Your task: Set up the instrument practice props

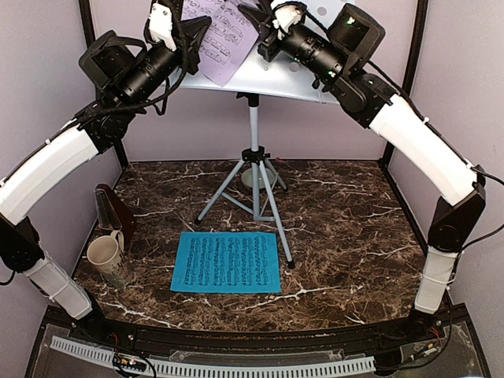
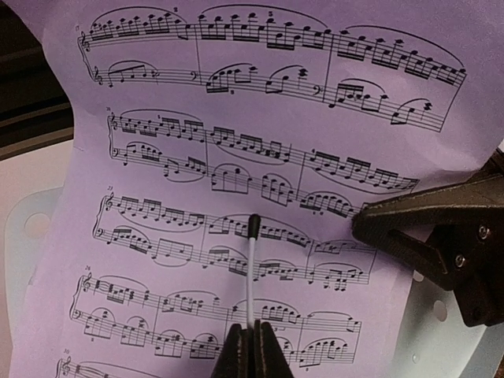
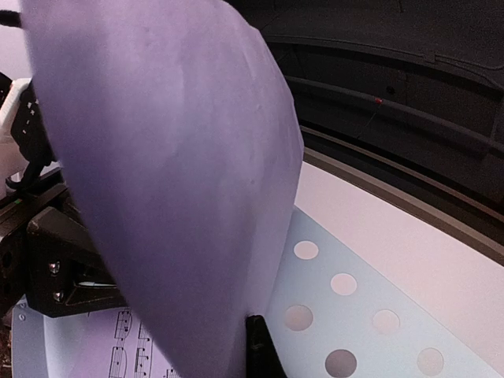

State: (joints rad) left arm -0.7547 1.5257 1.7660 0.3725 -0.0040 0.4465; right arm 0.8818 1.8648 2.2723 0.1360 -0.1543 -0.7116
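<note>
The silver tripod music stand (image 1: 254,134) stands mid-table with its perforated grey tray (image 1: 276,75) up high. A lilac sheet of music (image 1: 224,39) lies on the tray, its right side curled up. My right gripper (image 1: 261,22) is shut on that curled edge (image 3: 173,173); one dark finger (image 3: 258,350) shows beside the paper. My left gripper (image 2: 252,346) hovers over the printed face (image 2: 236,118), shut on a thin white stick with a black tip (image 2: 251,268). The bright-blue sheet (image 1: 227,262) lies flat on the table. The dark-brown metronome (image 1: 113,209) stands at the left.
A cream mug (image 1: 105,256) sits just in front of the metronome near the left edge. A small pale bowl (image 1: 256,176) rests behind the tripod legs. Dark frame posts and pale walls close the table in at the back and sides.
</note>
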